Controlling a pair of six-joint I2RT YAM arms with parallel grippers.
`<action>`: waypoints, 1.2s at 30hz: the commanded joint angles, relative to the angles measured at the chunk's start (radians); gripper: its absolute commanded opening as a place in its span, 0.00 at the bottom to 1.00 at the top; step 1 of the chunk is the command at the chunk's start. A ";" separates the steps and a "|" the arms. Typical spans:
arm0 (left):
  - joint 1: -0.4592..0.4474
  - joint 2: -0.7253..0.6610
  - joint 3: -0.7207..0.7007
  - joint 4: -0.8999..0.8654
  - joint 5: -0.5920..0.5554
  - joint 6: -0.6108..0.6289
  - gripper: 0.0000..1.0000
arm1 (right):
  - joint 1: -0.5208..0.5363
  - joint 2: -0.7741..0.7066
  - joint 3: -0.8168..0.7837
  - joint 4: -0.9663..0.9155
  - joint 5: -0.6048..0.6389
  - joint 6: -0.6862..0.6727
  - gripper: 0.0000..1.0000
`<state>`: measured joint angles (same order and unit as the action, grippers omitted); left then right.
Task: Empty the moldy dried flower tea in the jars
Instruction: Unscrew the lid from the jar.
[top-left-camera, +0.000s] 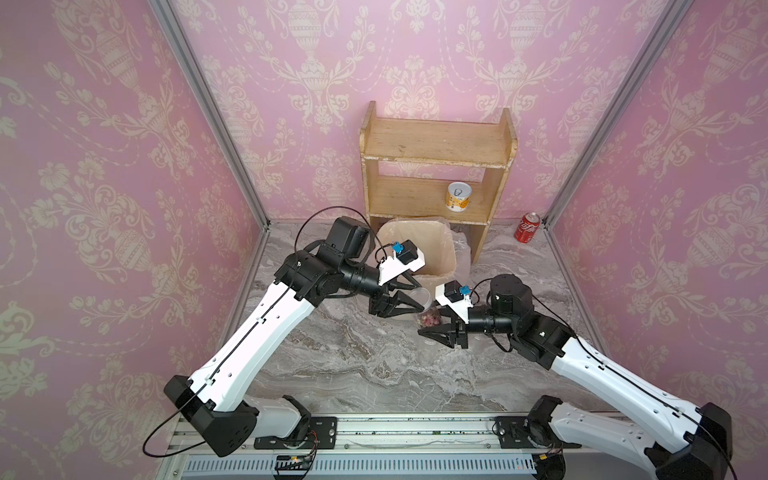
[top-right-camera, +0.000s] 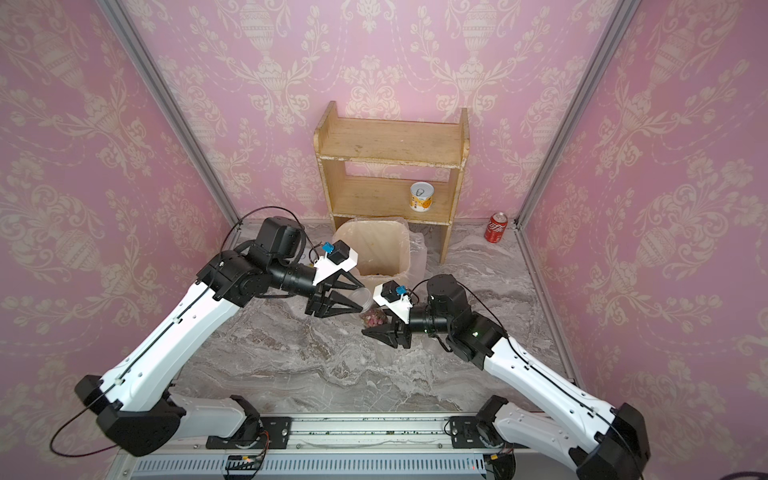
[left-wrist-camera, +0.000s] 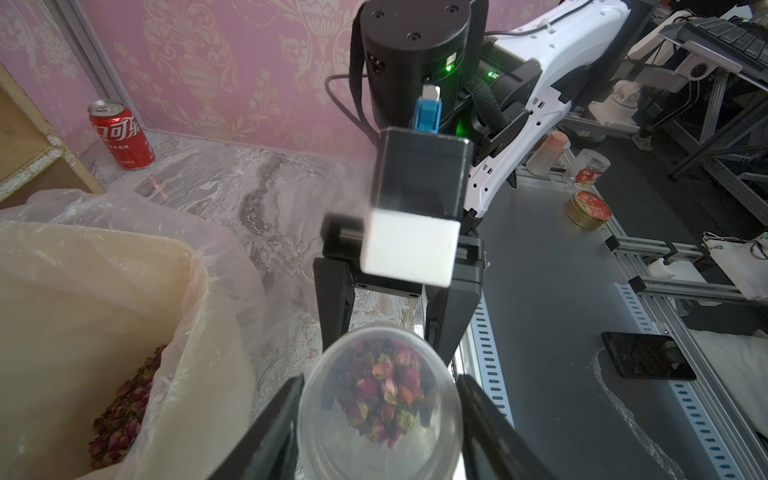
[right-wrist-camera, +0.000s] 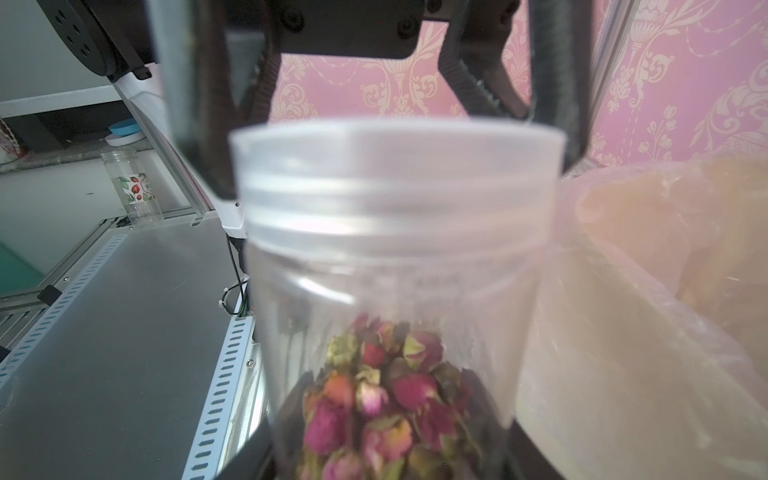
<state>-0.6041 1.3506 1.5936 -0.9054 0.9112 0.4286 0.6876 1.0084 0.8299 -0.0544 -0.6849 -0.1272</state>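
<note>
**Lidded jar (right-wrist-camera: 386, 291) of tea (right-wrist-camera: 374, 395) gripped at both ends, just before the bin (top-left-camera: 434, 249)**

The jar sits mid-scene between the arms. Its long axis leans, with the lid (left-wrist-camera: 380, 399) end up and toward the left and the tea heaped in the low end. The right gripper (top-left-camera: 431, 325), jaws partly closed, clamps the jar's body. The left gripper (top-left-camera: 422, 298), jaws narrow, pinches the lid on both sides. Just beyond, the bin holds more tea. Farther off, a shelf (top-left-camera: 436, 141) carries a tin (top-left-camera: 458, 197).
</note>
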 joint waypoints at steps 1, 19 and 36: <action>0.006 0.004 -0.021 0.022 0.039 -0.021 0.48 | -0.005 0.006 0.032 -0.005 -0.010 0.018 0.23; -0.063 0.168 0.217 0.001 -0.329 -0.886 0.07 | -0.003 -0.018 0.013 0.014 0.237 -0.054 0.22; -0.068 0.137 0.152 0.204 -0.305 -1.018 0.35 | 0.014 -0.016 -0.010 0.031 0.296 -0.080 0.22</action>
<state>-0.6640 1.5028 1.7485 -0.8482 0.5224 -0.5568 0.6643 1.0031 0.8356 -0.0574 -0.3130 -0.1432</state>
